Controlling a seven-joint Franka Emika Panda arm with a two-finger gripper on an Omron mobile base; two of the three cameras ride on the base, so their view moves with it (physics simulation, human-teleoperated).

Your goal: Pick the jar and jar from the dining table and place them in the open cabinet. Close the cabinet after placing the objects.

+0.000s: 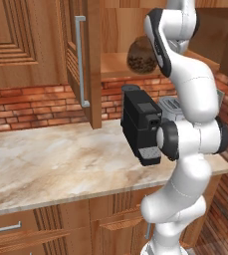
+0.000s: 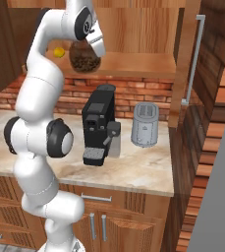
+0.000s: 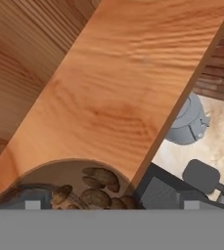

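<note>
Glass jar (image 2: 84,58): beans one, on cabinet shelf (image 2: 143,64), near its left end
Gripper (image 3: 108,205): jaws wide, holding nothing, just over jar
Done: first jar placed
Left: second jar, close door (image 1: 83,60)

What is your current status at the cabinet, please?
Gripper open. Bean jar standing on cabinet shelf. Cabinet door open. Nothing blocking.

A black coffee machine (image 2: 98,125) is seen mid-frame in the right base view on the marbled counter (image 2: 143,170), with a grey toaster (image 2: 145,125) just beside it to the right, red brick wall (image 1: 31,107) behind, and a small yellow thing (image 2: 59,52) at upper left.
</note>
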